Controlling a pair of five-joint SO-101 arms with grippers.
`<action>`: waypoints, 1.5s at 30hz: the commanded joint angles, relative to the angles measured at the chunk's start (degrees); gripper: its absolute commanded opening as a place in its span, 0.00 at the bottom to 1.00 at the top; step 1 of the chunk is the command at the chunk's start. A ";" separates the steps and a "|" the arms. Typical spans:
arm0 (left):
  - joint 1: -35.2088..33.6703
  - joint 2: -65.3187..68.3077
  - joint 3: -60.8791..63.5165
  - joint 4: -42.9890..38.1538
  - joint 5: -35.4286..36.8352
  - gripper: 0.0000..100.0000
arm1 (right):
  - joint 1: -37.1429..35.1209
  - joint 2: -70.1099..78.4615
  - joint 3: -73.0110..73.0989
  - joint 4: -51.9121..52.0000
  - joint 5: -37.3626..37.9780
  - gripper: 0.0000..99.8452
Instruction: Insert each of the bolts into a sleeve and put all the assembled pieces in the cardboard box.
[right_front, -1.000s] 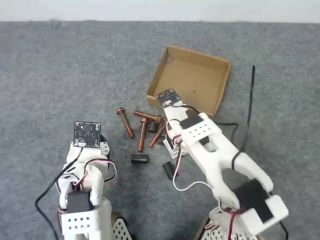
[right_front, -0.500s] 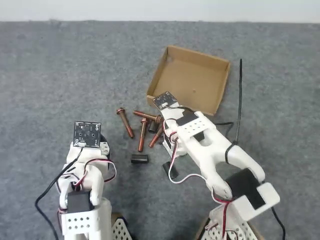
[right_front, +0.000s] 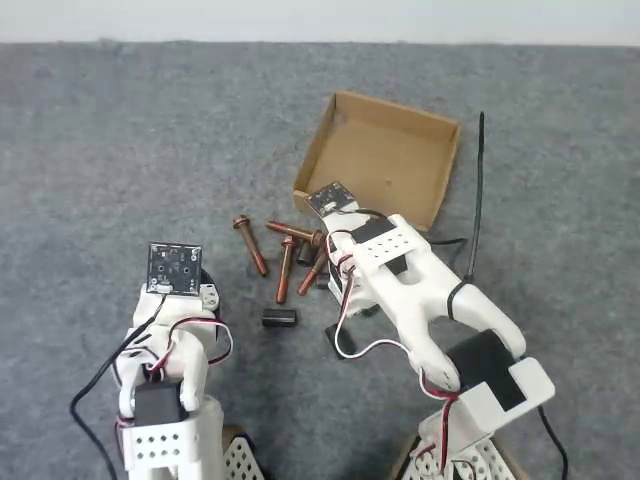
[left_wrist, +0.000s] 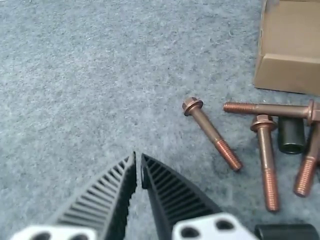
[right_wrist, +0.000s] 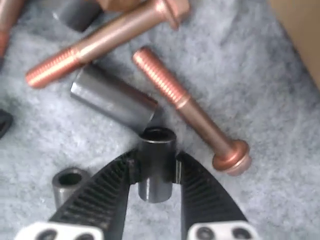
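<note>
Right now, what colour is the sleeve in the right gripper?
Black. The sleeve shows best in the right wrist view.

The left arm (right_front: 165, 385) and right arm (right_front: 425, 295) were white plastic with perforated panels and black motor blocks. Red, white and black wires (right_front: 345, 335) looped along both. Each wrist carried a small dark circuit board (right_front: 175, 269). The left gripper (left_wrist: 138, 157) and right gripper (right_wrist: 155, 161) had black, ribbed, serrated fingers (left_wrist: 170, 192) on white mounts with round holes.
</note>
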 joint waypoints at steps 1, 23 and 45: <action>-0.35 -1.23 -0.57 -1.58 -0.53 0.01 | 2.42 -7.25 0.88 3.38 0.70 0.05; -0.35 -1.23 -0.57 -1.41 -0.53 0.01 | 37.85 -20.35 14.42 -4.26 -3.34 0.11; -0.62 -1.23 -0.57 -1.41 -0.53 0.01 | 37.67 -21.58 13.54 1.63 -2.99 0.17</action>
